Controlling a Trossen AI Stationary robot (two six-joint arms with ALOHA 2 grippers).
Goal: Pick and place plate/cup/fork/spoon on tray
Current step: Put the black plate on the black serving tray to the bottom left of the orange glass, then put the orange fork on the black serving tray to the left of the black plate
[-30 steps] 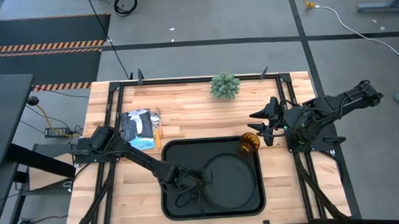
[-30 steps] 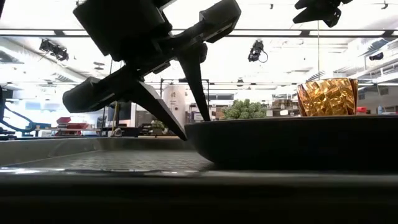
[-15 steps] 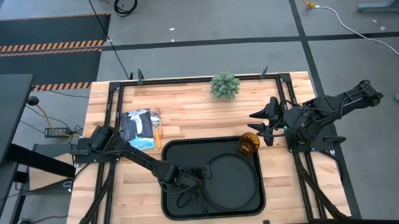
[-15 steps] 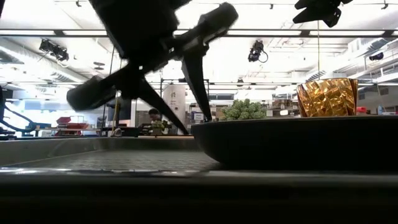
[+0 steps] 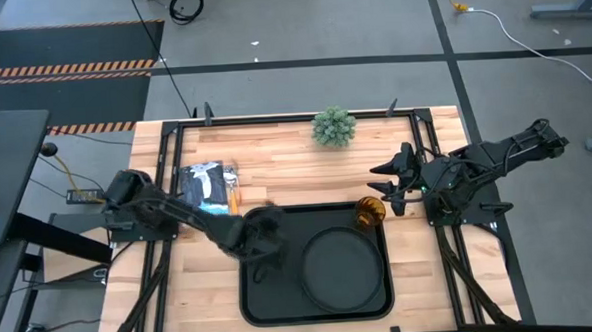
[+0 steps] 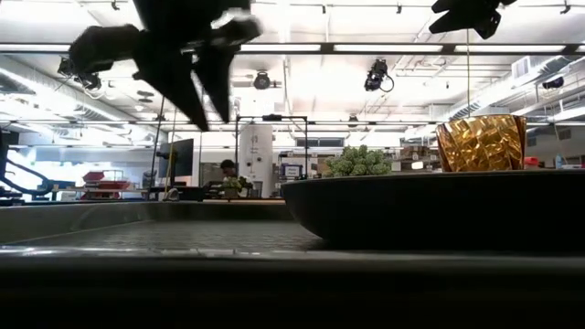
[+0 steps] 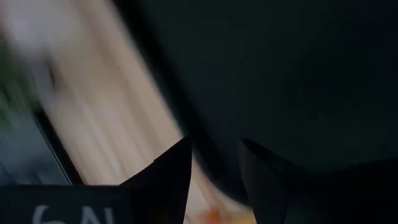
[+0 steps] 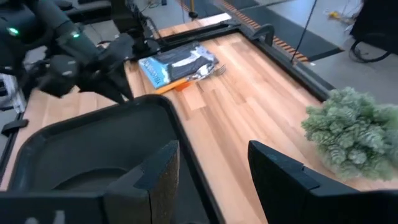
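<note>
Orange-handled fork and spoon lie near the table's left edge: light, stiff, slippery; take yours by the handle. Left claw over the tray, narrowly spread, empty. Right claw spread.

Lighting: bright and even from ceiling strip lights, which showed as white glare across the low view. Against them my left gripper read as a smeared black silhouette. The plate and tray were dark and backlit there; the cup glowed amber. My left wrist view was heavily motion-blurred, dim, with nothing sharp. High view: soft, faint shadows on the table. My right wrist view blurred slightly at the plant.
</note>
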